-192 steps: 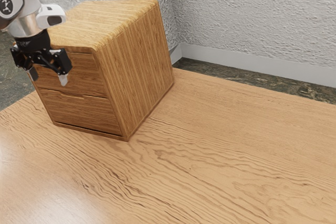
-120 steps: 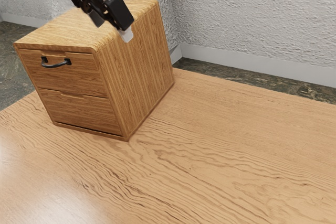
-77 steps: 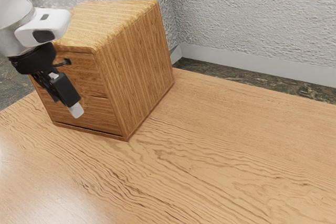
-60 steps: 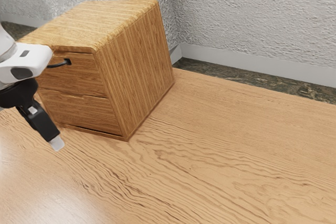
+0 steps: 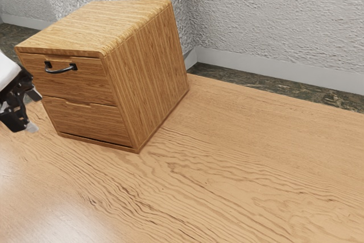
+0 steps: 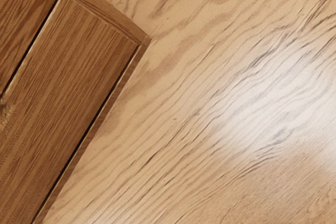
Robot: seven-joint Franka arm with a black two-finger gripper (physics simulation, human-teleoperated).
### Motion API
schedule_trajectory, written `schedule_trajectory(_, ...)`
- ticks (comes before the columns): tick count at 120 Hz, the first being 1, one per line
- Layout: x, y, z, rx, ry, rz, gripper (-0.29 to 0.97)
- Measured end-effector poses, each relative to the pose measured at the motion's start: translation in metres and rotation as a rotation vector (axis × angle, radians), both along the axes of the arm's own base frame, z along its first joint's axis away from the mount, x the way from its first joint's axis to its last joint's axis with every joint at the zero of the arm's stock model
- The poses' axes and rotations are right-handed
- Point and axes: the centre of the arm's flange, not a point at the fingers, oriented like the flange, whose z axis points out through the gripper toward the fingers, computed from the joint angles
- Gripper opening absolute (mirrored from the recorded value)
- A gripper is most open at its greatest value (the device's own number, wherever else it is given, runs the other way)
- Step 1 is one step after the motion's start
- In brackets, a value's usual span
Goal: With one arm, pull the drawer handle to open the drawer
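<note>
Wooden table | cabinet drawer shut; handle free | pincer low beside cabinet; cannot tell its opening

Our arm is cut off by the exterior view's edge at nine o'clock. Only its last white link and part of the black gripper show there, and we cannot tell how the gripper stands. In the wrist view the cabinet runs out of frame, leaving one front corner. The counter passes beyond every edge.
</note>
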Motion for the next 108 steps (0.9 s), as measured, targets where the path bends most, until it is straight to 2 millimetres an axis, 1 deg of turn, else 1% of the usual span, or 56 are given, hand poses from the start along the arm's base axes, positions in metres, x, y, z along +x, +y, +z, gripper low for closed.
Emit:
schedule_trajectory(15, 0.013, 0.018, 0.005, 0.059, -0.03, -0.156, 0.68)
schedule_trajectory(29, 0.014, 0.03, 0.008, 0.126, -0.032, -0.257, 0.68)
schedule_trajectory(45, 0.014, 0.041, 0.029, 0.195, -0.056, -0.339, 0.68)
schedule_trajectory(52, 0.014, 0.044, 0.033, 0.219, -0.056, -0.373, 0.68)
schedule_trajectory(61, 0.017, 0.048, 0.031, 0.237, -0.047, -0.414, 0.68)
schedule_trajectory(72, 0.025, 0.055, 0.021, 0.242, -0.036, -0.458, 0.68)
schedule_trajectory(80, 0.03, 0.053, 0.019, 0.227, -0.057, -0.477, 0.68)
schedule_trajectory(92, 0.032, 0.053, 0.02, 0.201, -0.093, -0.476, 0.68)
schedule_trajectory(108, 0.036, 0.063, 0.016, 0.18, -0.117, -0.452, 0.68)
